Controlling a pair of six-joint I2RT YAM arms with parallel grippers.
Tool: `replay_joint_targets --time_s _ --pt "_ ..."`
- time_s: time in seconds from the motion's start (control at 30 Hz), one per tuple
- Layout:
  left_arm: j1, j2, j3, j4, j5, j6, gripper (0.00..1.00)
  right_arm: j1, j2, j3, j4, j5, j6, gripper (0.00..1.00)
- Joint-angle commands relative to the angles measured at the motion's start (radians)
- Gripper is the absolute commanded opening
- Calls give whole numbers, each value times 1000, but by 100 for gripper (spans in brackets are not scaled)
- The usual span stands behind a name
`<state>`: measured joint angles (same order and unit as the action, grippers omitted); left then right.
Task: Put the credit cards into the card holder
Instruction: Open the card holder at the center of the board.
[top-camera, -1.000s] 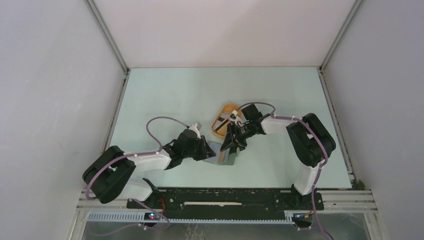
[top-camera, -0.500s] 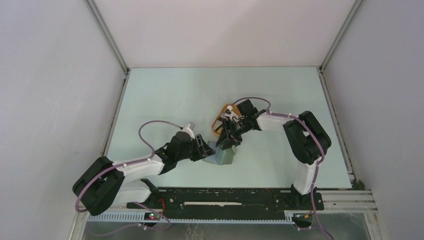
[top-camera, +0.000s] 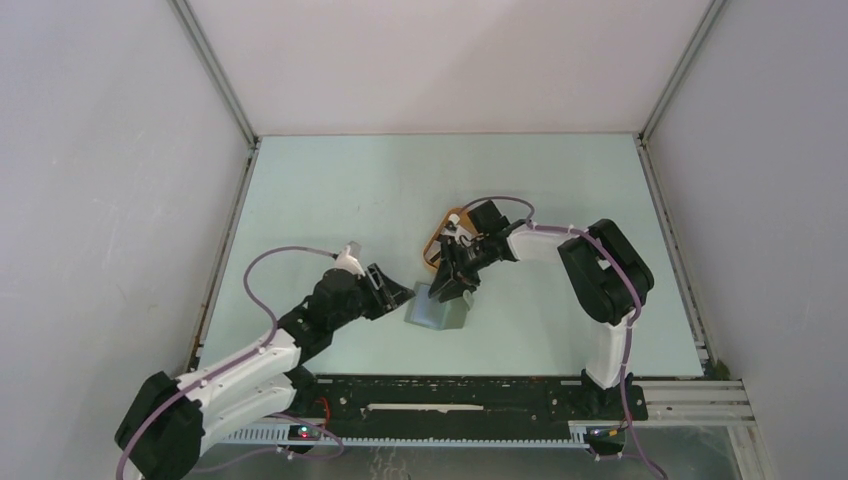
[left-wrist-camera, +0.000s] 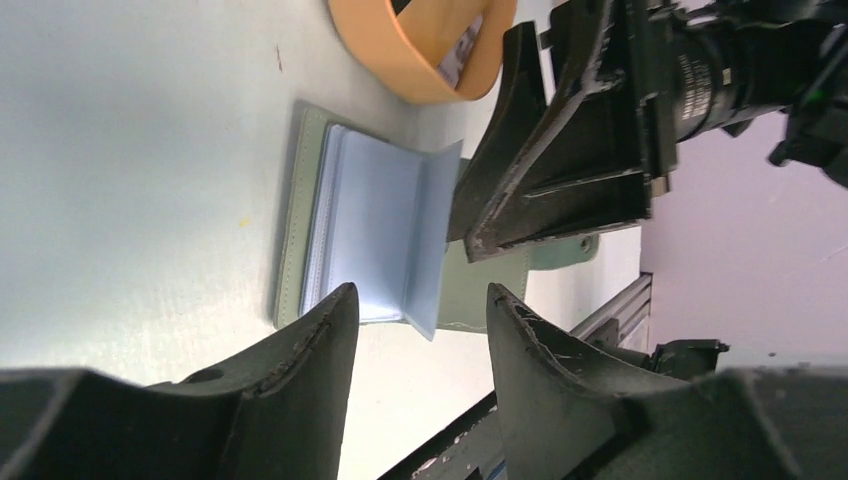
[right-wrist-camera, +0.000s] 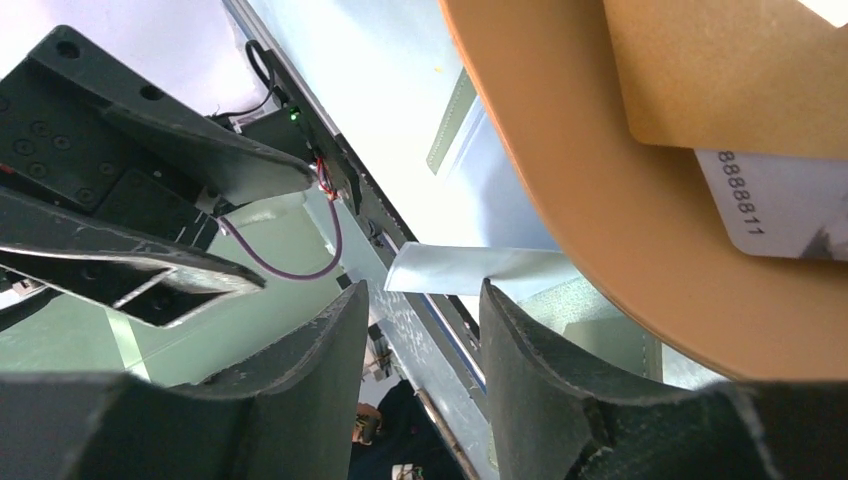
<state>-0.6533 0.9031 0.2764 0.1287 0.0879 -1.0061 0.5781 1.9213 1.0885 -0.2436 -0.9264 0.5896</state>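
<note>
near the middle of the table (top-camera: 330, 200), the card holder (top-camera: 437, 313) lies flat and opened up, pale blue sleeves showing, at about 6 o'clock from the orange tray (left-wrist-camera: 400, 62). the left gripper (top-camera: 397, 293) sits just off its 10 o'clock side, fingers spread wide and empty. the right gripper (top-camera: 455, 290) hangs over its 12 o'clock edge, fingers apart with nothing between them. a tan card (right-wrist-camera: 740, 70) and a whitish card (right-wrist-camera: 790, 200) are in the tray.

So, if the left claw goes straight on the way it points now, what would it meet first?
Most likely the wallet, which lies open with one clear page raised, directly ahead of the open left claw. Depth is unclear, so I cannot say how near it is.
</note>
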Motion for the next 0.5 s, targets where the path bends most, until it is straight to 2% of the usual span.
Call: replay_joint_targets --time_s 0.0,0.13,0.37,0.47 --pt "23 -93 -27 -61 -29 -10 54 17 9 50 7 -31 -8 52" --pt "24 -88 -31 -13 17 -11 51 -3 -36 42 -34 -10 -64 51" --pt "24 56 7 92 73 2 45 -32 -144 -2 -108 77 -184 51" --pt "24 130 48 112 106 30 37 -35 -180 -15 -140 99 -254 48"
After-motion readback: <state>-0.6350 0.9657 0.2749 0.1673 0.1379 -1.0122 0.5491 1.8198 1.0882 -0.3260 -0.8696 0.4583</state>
